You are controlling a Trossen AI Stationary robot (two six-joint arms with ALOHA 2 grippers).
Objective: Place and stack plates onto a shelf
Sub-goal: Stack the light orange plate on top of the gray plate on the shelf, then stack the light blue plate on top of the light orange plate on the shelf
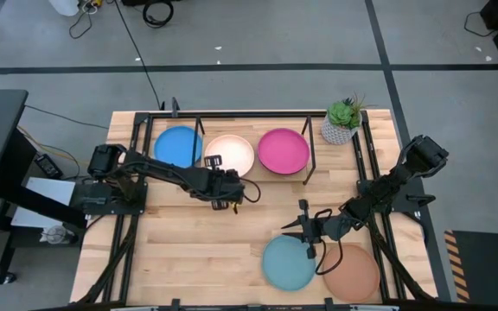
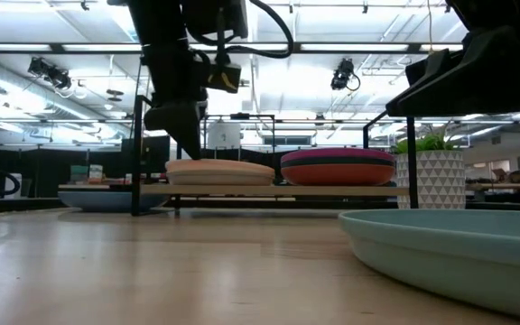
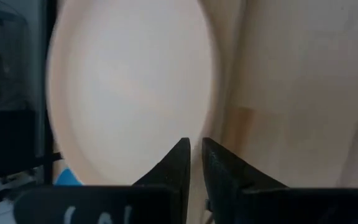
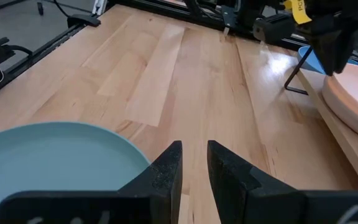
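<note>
Light teal plate (image 1: 288, 263) flat on bench (image 1: 206, 242), beside terracotta plate (image 1: 353, 272). Looks stiff, light, slick; take the rim edgewise. Right pincer (image 1: 305, 226) near it, narrowly parted, empty. Left pincer (image 1: 229, 197) by shelf (image 2: 242, 190), nearly closed on the cream plate's rim.

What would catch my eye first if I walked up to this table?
Probably the bright row at the back: a blue plate beside the shelf, and a cream plate and a magenta plate on it. Nearer the front, on the right, a light teal plate and a terracotta plate lie on the tabletop.
</note>
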